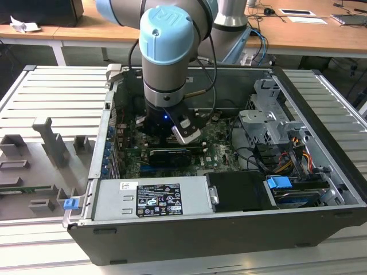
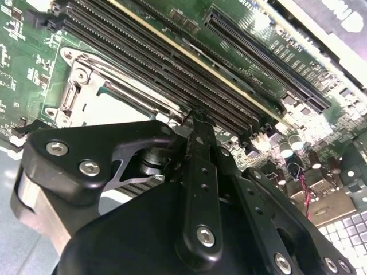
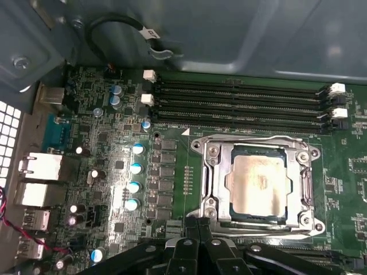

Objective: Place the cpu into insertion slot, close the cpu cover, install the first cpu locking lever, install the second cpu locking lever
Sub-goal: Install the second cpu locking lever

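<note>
Already the cpu (image 3: pixel 258 188) lay in the insertion slot (image 3: pixel 221 172) under the closed cpu cover (image 3: pixel 259 142), just beyond the gripper (image 3: pixel 198 229), whose fingers seemed pressed together and empty, so a locking lever needed hooking.

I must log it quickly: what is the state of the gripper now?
Gripper: jaws closed, holding nothing.
</note>
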